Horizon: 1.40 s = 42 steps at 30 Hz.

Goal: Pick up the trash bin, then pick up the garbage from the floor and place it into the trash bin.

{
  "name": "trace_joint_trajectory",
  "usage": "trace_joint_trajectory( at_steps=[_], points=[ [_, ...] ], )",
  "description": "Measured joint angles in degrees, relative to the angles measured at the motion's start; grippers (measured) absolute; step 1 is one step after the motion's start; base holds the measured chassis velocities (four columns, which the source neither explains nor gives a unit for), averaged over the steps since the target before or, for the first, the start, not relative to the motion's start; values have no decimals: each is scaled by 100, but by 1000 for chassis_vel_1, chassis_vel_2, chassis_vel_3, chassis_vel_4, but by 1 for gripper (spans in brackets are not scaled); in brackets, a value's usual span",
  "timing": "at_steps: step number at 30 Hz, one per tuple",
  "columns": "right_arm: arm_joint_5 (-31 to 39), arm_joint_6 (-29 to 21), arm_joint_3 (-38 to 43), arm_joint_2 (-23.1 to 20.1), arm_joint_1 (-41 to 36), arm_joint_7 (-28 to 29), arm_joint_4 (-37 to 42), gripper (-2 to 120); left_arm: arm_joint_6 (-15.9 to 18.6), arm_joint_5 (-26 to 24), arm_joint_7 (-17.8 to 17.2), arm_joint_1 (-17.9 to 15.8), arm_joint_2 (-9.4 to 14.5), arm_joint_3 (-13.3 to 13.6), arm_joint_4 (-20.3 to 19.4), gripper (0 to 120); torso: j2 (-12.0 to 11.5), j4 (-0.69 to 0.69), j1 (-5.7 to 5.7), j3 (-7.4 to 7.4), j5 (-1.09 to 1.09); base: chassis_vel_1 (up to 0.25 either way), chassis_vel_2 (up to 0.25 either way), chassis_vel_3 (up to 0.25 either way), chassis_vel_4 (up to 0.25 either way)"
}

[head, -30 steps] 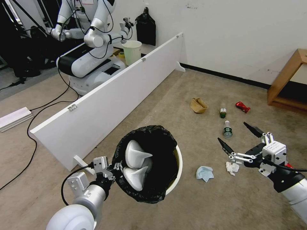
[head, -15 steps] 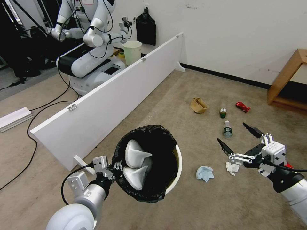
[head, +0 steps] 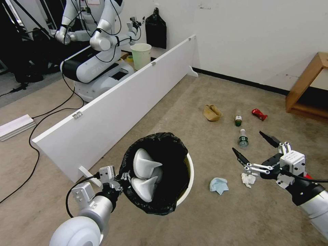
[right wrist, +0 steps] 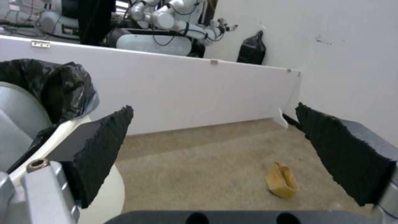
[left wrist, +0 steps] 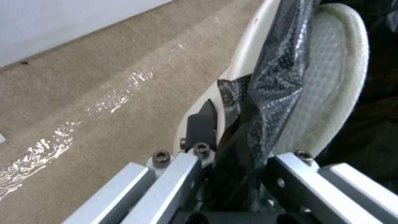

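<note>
The trash bin [head: 190,171], white with a black bag over its rim, hangs tilted above the carpet. My left gripper [head: 120,179] is shut on its near rim [left wrist: 248,46], with the bag pinched between the fingers [left wrist: 202,122]. Two white slippers [head: 146,163] [left wrist: 331,77] lie inside. My right gripper [head: 249,142] [right wrist: 224,140] hovers open to the bin's right, above the floor. Below it lie a crumpled tissue [head: 247,179] and a blue mask [head: 218,185]. Farther off are two bottles [head: 243,138], a tan paper bag [head: 212,112] [right wrist: 282,180] and a red wrapper [head: 259,114].
A long white board [head: 116,106] stands on edge along the left. Behind it is another robot [head: 95,51] with a pale green bin [head: 140,55]. A wooden shelf [head: 305,85] sits at the right wall. Cables [head: 34,136] trail on the left floor.
The trash bin has hardly moved in my left gripper. My right gripper has hardly moved and stays open.
</note>
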Motion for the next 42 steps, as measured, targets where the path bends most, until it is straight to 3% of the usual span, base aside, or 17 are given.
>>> trace_joint_trajectory(
  at_steps=[22, 42],
  points=[
    [72, -2, -4, -19, 39, -84, -86, 100, -13, -10, -8, -5, -61, -3, 31, 2, 0, 0, 0, 0, 0, -2, 2, 2, -2],
    [94, 48, -6, -39, 39, -182, -124, 100, -22, -13, -18, -12, -59, -14, 45, 2, -1, 1, 0, 0, 0, -82, 83, 86, -74]
  ],
)
